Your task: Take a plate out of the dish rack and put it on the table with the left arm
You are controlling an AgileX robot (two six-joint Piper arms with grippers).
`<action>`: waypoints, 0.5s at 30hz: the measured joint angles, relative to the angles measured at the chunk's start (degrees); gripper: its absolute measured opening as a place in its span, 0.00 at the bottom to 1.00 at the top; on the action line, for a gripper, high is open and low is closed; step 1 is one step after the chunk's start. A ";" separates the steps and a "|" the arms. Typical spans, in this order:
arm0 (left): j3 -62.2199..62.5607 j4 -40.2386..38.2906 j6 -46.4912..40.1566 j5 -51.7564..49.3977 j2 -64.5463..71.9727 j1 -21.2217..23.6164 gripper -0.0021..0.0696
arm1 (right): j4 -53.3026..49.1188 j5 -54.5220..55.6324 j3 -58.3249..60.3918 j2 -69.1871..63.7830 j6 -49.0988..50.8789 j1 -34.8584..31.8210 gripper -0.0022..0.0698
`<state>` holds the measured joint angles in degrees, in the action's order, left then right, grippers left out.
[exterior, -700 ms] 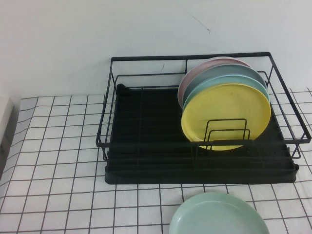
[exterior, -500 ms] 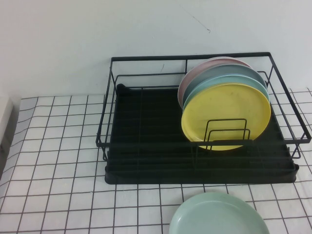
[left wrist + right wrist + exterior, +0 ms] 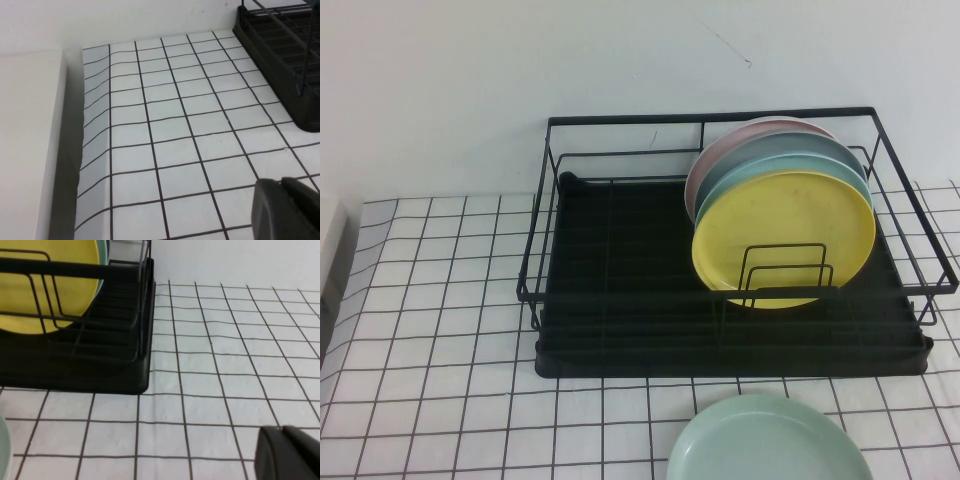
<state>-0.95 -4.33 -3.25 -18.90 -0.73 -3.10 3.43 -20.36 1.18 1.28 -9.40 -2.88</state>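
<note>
The yellow plate (image 3: 783, 238) stands on edge at the front of a stack in the right half of the black wire dish rack (image 3: 710, 117), behind small wire dividers. It also shows through the rack's wires in the right wrist view (image 3: 45, 285). Neither arm appears in the high view. My left gripper (image 3: 281, 181) hangs shut and empty over the gridded table (image 3: 175, 125), left of the rack's corner (image 3: 285, 55). My right gripper (image 3: 281, 428) is shut and empty over the cloth to the right of the rack (image 3: 100, 375).
Behind the yellow plate stand a teal plate (image 3: 760, 175), a grey one and a pink one (image 3: 740, 135). A mint green plate (image 3: 768, 445) lies flat on the table in front of the rack. A white ledge (image 3: 25, 150) borders the table's left edge. A white wall rises behind.
</note>
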 joint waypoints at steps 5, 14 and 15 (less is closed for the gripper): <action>0.00 1.07 0.00 0.00 0.00 0.00 0.02 | 0.00 0.00 0.00 0.00 0.00 0.00 0.03; 0.00 1.52 -0.28 0.00 0.00 0.00 0.02 | 0.00 0.00 0.00 0.00 0.00 0.00 0.03; 0.00 1.52 -0.28 0.00 0.00 0.00 0.02 | 0.00 0.00 0.00 0.00 0.00 0.00 0.03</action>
<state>-0.95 -2.82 -3.53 -18.90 -0.73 -3.10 3.43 -20.36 1.18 1.28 -9.40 -2.88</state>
